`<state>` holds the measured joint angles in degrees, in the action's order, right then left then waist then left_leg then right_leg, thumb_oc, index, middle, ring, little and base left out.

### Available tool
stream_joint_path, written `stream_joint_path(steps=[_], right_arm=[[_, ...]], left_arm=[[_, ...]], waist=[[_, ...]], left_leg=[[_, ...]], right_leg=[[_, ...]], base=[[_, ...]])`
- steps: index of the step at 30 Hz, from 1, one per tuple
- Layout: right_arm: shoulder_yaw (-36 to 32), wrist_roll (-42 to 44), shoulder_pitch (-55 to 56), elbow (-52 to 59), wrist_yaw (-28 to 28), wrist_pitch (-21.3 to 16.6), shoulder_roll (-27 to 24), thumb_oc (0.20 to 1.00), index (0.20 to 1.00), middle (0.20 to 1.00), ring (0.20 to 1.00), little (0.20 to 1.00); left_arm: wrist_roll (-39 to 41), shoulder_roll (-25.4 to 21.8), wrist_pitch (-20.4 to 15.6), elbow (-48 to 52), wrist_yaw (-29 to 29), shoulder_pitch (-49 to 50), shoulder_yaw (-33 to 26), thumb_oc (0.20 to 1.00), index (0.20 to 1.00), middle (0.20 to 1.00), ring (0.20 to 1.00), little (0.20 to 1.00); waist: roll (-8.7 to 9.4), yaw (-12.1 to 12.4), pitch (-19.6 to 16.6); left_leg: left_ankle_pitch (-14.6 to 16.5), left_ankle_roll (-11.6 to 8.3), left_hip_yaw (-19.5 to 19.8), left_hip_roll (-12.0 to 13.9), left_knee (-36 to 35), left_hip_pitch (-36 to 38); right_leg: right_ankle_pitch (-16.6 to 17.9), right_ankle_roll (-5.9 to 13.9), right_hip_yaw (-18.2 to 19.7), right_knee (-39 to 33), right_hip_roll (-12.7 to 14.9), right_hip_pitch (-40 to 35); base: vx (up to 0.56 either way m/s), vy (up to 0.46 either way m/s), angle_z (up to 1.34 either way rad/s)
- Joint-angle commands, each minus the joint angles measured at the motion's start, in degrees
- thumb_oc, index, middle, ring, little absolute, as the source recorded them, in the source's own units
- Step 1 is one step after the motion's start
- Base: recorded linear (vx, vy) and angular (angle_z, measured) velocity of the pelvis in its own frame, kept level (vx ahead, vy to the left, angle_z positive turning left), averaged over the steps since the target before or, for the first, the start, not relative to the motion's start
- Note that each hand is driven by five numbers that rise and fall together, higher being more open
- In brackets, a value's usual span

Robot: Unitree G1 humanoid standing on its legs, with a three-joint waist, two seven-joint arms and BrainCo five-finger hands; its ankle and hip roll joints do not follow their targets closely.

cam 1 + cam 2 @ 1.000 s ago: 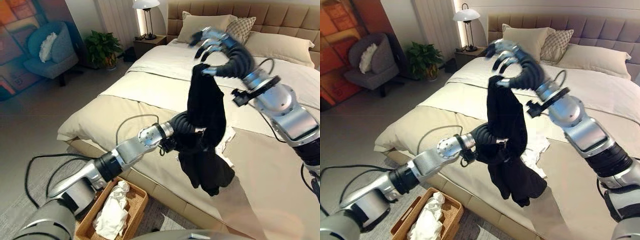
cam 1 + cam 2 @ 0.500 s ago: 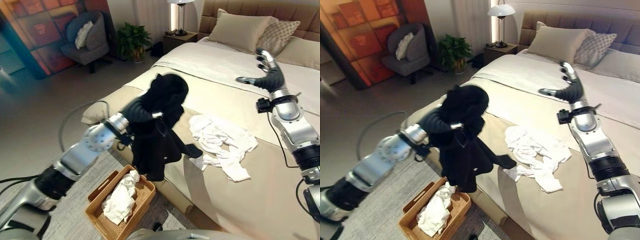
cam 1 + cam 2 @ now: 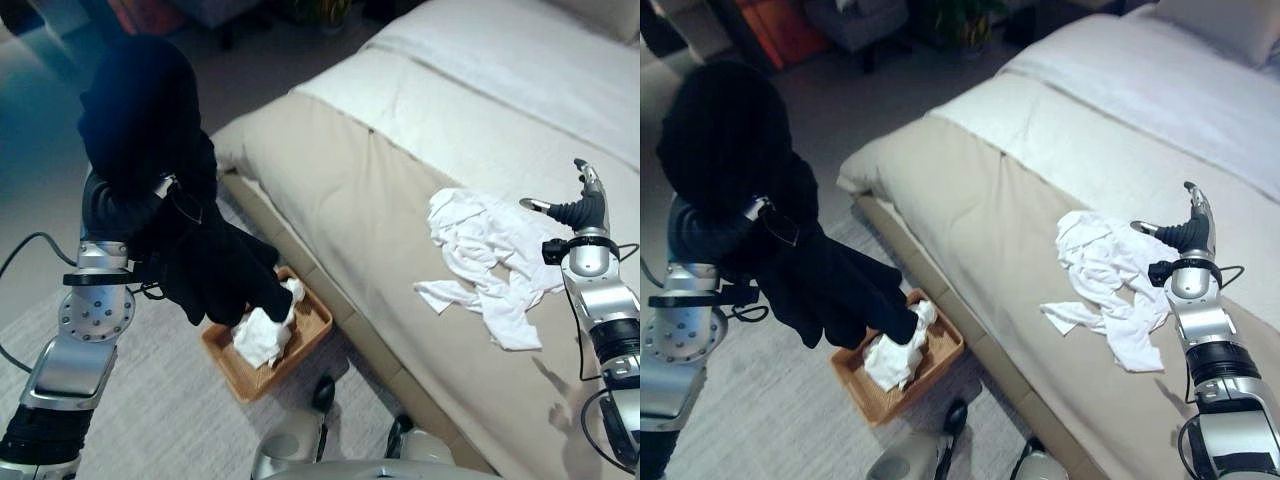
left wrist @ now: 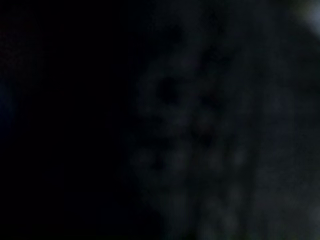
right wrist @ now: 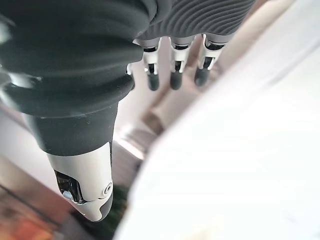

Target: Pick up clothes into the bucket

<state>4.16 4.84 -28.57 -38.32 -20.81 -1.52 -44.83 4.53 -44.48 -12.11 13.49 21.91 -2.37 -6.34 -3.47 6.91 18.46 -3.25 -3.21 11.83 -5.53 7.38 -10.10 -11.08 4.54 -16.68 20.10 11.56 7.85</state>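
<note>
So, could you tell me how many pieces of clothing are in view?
3: black garment held in the left hand above the basket, white one in the basket, white one on the bed. More may be hidden.

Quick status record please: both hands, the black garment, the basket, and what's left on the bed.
left hand: holding the black garment, fingers mostly hidden
right hand: open, holding nothing, above the bed
black garment: held in the left hand, its lower end at the basket
basket: on the floor beside the bed, white cloth inside
white garment: crumpled on the bed

1 black garment, 2 white clothes piles, 1 basket, 1 bed.
</note>
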Motion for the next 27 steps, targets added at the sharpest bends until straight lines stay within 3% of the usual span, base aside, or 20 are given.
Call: stream_joint_path(steps=[1, 3, 7, 8, 11, 19, 27], right_arm=[[2.1, -2.7, -5.8, -2.0, -4.2, -1.0, -3.2, 1.000, 1.000, 1.000, 1.000, 1.000], [3.4, -3.3, -8.1, -5.9, -5.7, -0.4, -4.0, 1.000, 1.000, 1.000, 1.000, 1.000], [5.6, -3.0, -12.2, -11.6, -6.9, 0.5, -5.7, 1.000, 1.000, 1.000, 1.000, 1.000], [6.4, -2.8, -13.5, -12.6, -7.1, 0.6, -5.8, 1.000, 1.000, 1.000, 1.000, 1.000], [9.4, -1.3, -18.4, -16.7, -7.3, 0.4, -6.5, 1.000, 1.000, 1.000, 1.000, 1.000], [18.3, 1.7, -29.2, -27.5, -7.7, -0.7, -7.8, 1.000, 1.000, 1.000, 1.000, 1.000], [27.5, 3.4, -37.8, -32.6, -5.5, -1.8, -8.1, 1.000, 1.000, 1.000, 1.000, 1.000]], left_arm=[[-5.0, 1.0, -3.7, -0.7, 7.5, -1.6, -5.0, 0.200, 0.200, 0.200, 0.200, 0.200], [-8.6, 1.8, -2.4, -5.7, 12.5, -3.9, -3.4, 0.200, 0.200, 0.200, 0.200, 0.200], [-10.0, 2.2, -0.3, -13.5, 15.1, -7.9, 0.6, 0.200, 0.200, 0.200, 0.200, 0.200], [-10.1, 2.3, 0.0, -15.2, 15.4, -8.8, 1.3, 0.200, 0.200, 0.200, 0.200, 0.200], [-10.6, 1.1, 0.9, -21.7, 16.2, -13.9, 5.3, 0.200, 0.200, 0.200, 0.200, 0.200], [-10.0, -4.4, 3.3, -39.1, 17.3, -28.1, 17.5, 0.200, 0.200, 0.200, 0.200, 0.200], [-7.9, -9.2, 4.5, -52.6, 14.1, -41.3, 28.6, 0.200, 0.200, 0.200, 0.200, 0.200]], waist=[[-0.79, -0.7, 0.4], [-1.03, -1.1, 3.6], [-1.22, -1.9, 7.5], [-1.06, -2.1, 8.1], [-0.82, -3.0, 11.1], [0.56, -4.7, 11.3], [1.81, -5.7, 11.3]], left_leg=[[9.1, 2.70, -1.9, -0.9, 11.2, -4.3], [9.6, 2.77, -2.2, -1.2, 14.6, -8.3], [10.1, 2.86, -2.8, -1.7, 19.6, -14.3], [11.9, 2.75, -2.8, -1.8, 20.8, -15.0], [12.6, 2.71, -3.1, -1.9, 24.6, -19.4], [13.6, 2.49, -3.8, -2.1, 33.3, -35.3], [15.5, 2.42, -6.0, -1.5, 41.4, -48.6]], right_leg=[[2.6, -0.46, 4.5, 2.8, 0.8, 4.2], [1.5, -0.95, 5.5, 7.1, 1.7, 8.3], [0.2, -1.54, 6.8, 12.7, 2.6, 14.5], [-1.6, -1.33, 7.5, 14.0, 2.5, 15.1], [-2.5, -1.76, 8.4, 17.8, 2.5, 19.7], [-3.6, -2.58, 10.5, 25.4, 1.8, 35.5], [-3.8, -1.96, 11.8, 31.6, 0.9, 49.2]], base=[[-0.08, 0.056, -0.08], [-0.11, 0.052, -0.10], [-0.09, 0.027, -0.04], [0.00, 0.000, 0.00], [-0.08, 0.000, 0.03], [-0.07, -0.005, -0.04], [-0.03, 0.006, -0.08]])
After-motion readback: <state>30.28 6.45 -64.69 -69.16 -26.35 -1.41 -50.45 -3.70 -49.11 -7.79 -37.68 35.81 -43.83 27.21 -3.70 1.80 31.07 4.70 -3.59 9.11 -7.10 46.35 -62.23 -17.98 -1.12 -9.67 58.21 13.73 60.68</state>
